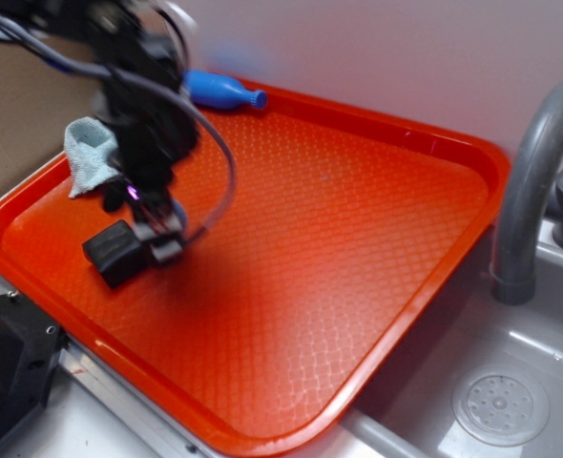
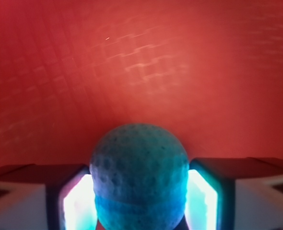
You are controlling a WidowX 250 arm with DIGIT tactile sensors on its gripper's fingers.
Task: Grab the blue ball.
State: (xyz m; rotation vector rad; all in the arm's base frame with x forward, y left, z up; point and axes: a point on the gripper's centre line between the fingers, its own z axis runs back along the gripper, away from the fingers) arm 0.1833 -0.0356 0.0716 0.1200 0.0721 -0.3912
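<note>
Blue ball [image 2: 139,172], round and dimpled, pinched between end effector [image 2: 139,203] pads, over waffle-textured red tray [image 2: 141,62]

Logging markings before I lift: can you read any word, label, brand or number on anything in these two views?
None can be read in either view.
Blue ball, between the gripper fingers: only dimples.
Black block, red tray, blue pin toy, cloth: no print visible, though the outside view is blurred.

Dimpled blue ball [image 2: 139,175] sits between gripper [image 2: 139,201] pads.
</note>
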